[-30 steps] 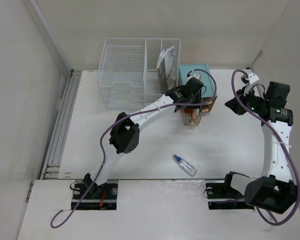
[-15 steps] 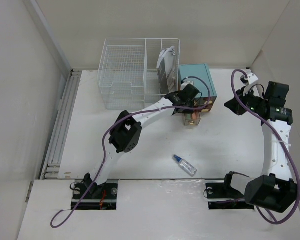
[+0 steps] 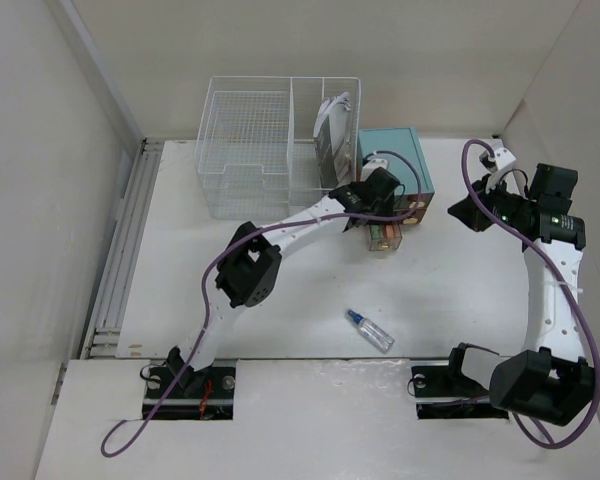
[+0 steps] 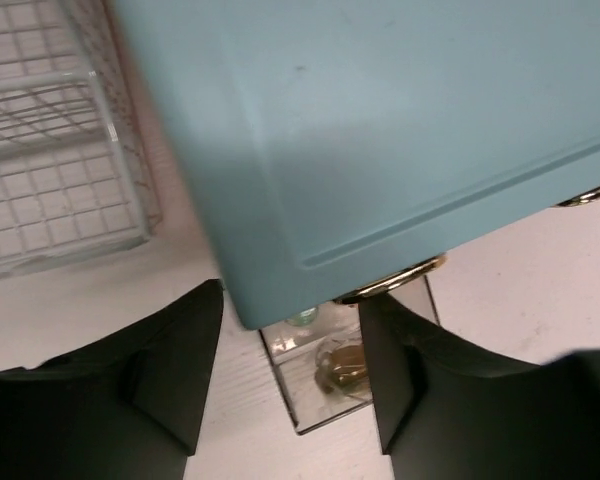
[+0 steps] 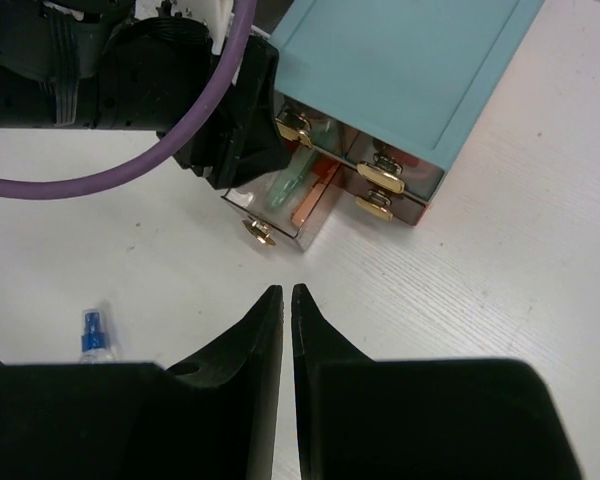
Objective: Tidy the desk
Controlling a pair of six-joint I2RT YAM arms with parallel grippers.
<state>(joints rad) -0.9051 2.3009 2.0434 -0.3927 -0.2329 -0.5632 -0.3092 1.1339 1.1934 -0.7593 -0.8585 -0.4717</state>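
The desk (image 3: 280,270) is a white tabletop. At its back stands a teal drawer box (image 3: 405,160), with one clear drawer (image 3: 383,238) pulled out toward the front. My left gripper (image 3: 383,212) hangs over that drawer. In the left wrist view the left gripper (image 4: 290,375) is open, its black fingers (image 4: 180,370) on either side of the clear drawer (image 4: 330,375), which holds a small brownish item. Nothing is pinched. To the right of the box, my right gripper (image 3: 470,212) is raised; the right wrist view shows the right gripper (image 5: 285,295) shut and empty above the bare desk (image 5: 460,260).
A white wire basket organizer (image 3: 260,150) holding a dark-and-white item stands left of the teal box. A small spray bottle (image 3: 370,330) with a blue cap lies on the desk near the front. A metal rail (image 3: 120,260) runs along the left edge, and pale walls enclose the desk.
My left gripper came forward and down over the pulled-out drawer, then its jaws spread apart. The right arm has not moved.
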